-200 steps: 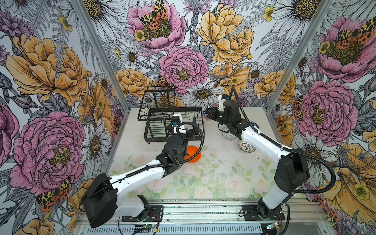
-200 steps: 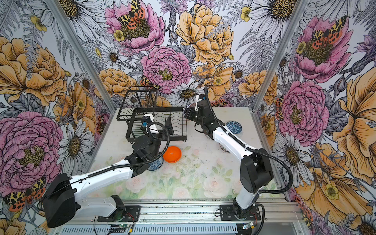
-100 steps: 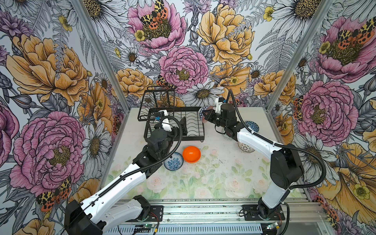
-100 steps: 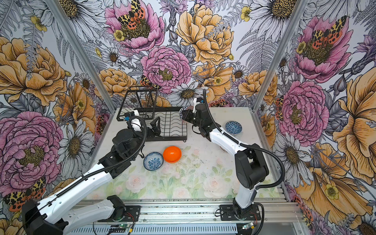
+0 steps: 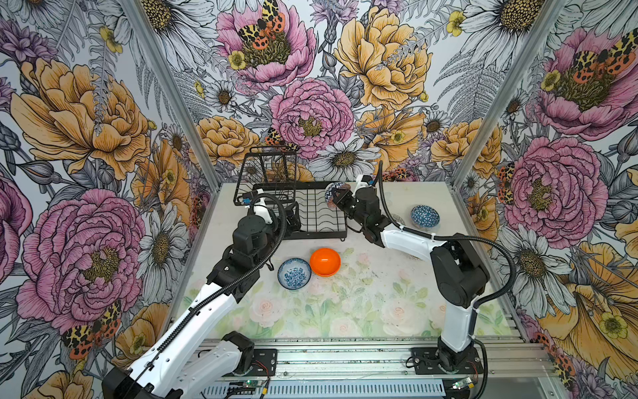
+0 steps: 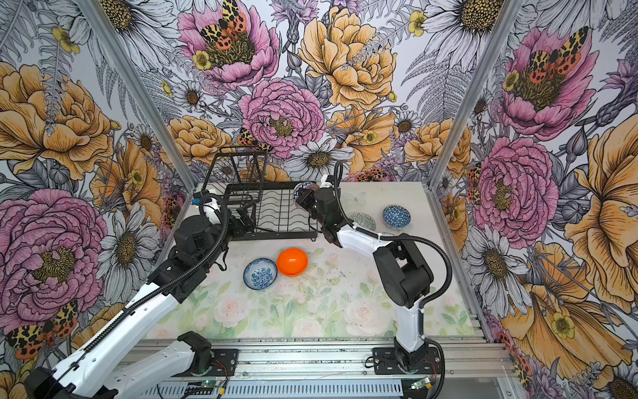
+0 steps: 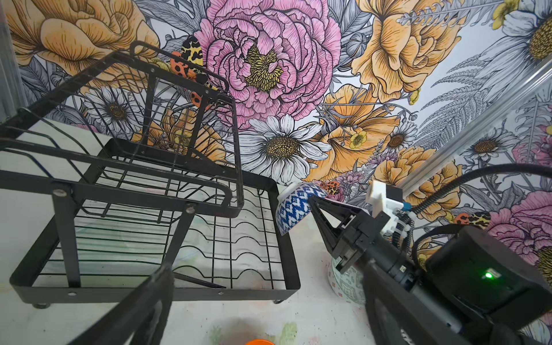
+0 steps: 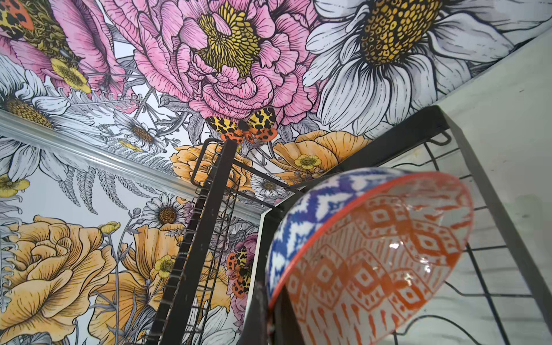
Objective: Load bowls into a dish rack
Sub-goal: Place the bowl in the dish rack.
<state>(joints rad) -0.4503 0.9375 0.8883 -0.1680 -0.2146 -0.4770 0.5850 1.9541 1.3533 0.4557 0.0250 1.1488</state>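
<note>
Dish rack (image 5: 321, 237) sitting at back; blue-zigzag bowl (image 7: 294, 210) hanging tilted at its end; orange bowl (image 5: 325, 261) lying beside floral bowl (image 5: 294, 273); geometric bowl (image 5: 425, 216) sitting apart.

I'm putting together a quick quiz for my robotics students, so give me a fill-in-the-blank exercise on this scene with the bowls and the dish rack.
1. The right pincer is shut on a bowl that is blue and white outside and ____ and white inside.
2. The left pincer holds nothing and stands ____.
3. The number of bowls in the dish rack is ____.
4. The plain orange bowl sits beside the ____ floral bowl.
Missing words: orange; open; zero; blue-white.
</note>
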